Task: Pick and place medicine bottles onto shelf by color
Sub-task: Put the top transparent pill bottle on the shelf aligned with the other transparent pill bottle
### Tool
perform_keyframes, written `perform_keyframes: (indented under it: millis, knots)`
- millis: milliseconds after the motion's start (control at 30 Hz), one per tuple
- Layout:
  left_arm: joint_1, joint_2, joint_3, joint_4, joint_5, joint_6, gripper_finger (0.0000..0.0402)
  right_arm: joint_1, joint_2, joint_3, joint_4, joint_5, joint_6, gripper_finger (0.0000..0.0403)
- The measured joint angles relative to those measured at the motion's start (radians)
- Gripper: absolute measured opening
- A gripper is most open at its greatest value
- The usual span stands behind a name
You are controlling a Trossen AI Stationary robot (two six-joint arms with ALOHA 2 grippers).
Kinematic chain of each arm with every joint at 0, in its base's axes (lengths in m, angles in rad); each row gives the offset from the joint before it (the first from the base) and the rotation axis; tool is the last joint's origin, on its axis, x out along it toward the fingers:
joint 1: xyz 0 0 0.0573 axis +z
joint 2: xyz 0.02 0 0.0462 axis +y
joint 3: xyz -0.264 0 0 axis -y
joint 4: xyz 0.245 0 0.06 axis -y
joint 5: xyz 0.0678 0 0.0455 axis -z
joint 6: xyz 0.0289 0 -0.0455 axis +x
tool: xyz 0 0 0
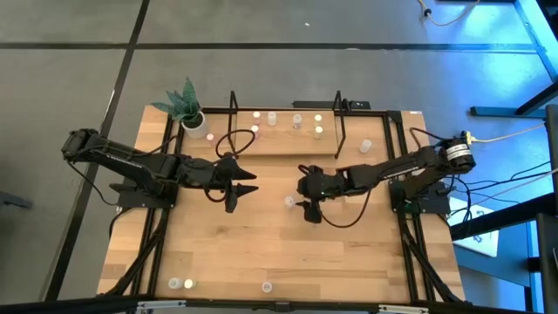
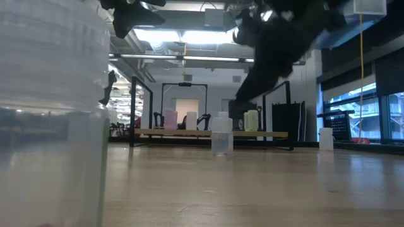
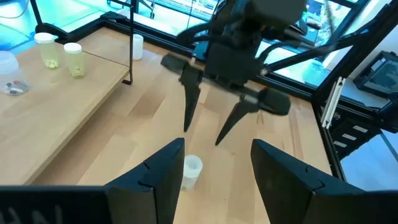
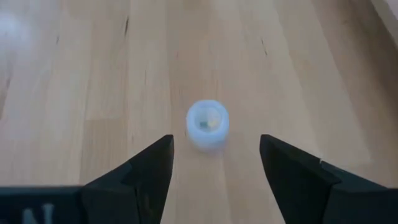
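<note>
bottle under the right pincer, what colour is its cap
White; the bottle has a whitish cap, seen from above. Clearest in the right wrist view, between the open right pincer.

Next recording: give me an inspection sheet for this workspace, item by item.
Surface: light-wood table, no spills seen.
Job's things: shelf at the far edge holds several medicine bottles; one bottle stands mid-table, two beside the shelf, three near the front edge.
Clutter: potted plant at the shelf's left end.
Grippers: left gripper open, empty, mid-table; right gripper open, over the mid-table bottle, not touching it.
Cables: black cable loops over the shelf; more right of the table.
Surroundings: dark floor, bright windows; no people seen.
</note>
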Motion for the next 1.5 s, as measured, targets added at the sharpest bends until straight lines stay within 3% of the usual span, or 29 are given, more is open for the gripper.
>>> perform_keyframes:
  millis: [100,233,600,1500]
  knots:
    - [0.0,0.0,0.0,-0.004,0.0,0.0,0.018,0.0,0.014,0.137,-0.231,-0.005,-0.035,0.0239]
    - [0.0,0.0,0.0,-0.01,0.0,0.001,0.018,-0.016,0.059,0.26,-0.356,-0.099,-0.085,0.0239]
    - [0.0,0.0,0.0,-0.015,0.0,0.025,0.018,-0.049,0.188,0.339,-0.377,-0.166,-0.163,0.0239]
    - [0.0,0.0,0.0,-0.044,0.0,0.024,0.018,-0.067,0.294,0.337,-0.288,-0.147,-0.264,0.0239]
